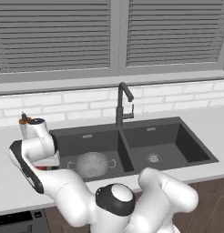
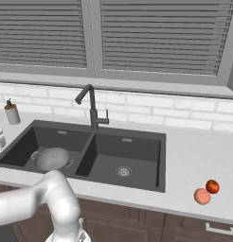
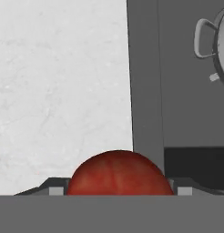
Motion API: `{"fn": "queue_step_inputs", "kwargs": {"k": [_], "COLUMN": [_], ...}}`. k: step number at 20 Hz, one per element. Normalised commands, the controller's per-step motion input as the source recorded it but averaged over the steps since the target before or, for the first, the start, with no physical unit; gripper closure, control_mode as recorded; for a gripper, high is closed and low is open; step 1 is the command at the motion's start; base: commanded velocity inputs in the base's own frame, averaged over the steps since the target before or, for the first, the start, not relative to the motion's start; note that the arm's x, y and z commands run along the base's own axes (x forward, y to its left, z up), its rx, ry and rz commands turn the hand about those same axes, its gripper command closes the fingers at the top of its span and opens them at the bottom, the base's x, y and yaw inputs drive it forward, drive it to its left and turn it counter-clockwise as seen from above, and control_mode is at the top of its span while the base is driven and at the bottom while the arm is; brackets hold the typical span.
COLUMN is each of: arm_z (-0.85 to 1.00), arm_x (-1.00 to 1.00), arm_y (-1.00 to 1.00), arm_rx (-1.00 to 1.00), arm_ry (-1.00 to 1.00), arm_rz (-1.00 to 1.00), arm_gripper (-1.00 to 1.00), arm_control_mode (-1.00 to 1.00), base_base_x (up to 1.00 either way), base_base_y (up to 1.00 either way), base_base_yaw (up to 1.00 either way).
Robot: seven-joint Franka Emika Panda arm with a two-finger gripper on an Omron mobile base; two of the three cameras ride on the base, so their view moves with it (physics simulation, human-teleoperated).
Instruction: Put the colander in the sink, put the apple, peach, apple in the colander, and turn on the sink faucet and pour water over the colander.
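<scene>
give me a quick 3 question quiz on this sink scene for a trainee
1. True or false: the colander already sits in the left basin of the sink.
2. Which fruits lie on the counter right of the sink? A) two peaches B) a peach and an apple C) nothing
3. Fill in: in the hand view, a red ____ sits between the tips of the end effector.

Key
1. True; it is empty.
2. B; they lie side by side near the front edge.
3. apple, above the counter left of the sink; whether the tips clamp it is not clear.
</scene>
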Motion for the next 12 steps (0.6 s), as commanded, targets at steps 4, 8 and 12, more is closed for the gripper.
{"fn": "queue_step_inputs", "kwargs": {"k": [4,8,12], "arm_z": [0.06,0.00,0.00], "arm_x": [0.15,0.22,0.30], "arm_y": [-0.88,-0.92,-0.93], "arm_rx": [-0.07,-0.13,-0.15], "arm_ry": [0.00,0.00,0.00], "arm_rz": [0.00,0.00,0.00], "arm_gripper": [1.00,1.00,1.00], "arm_control_mode": [-1.00,-1.00,-1.00], "base_base_x": [0.00,0.00,0.00], "base_base_y": [0.00,0.00,0.00], "base_base_yaw": [0.00,0.00,0.00]}}
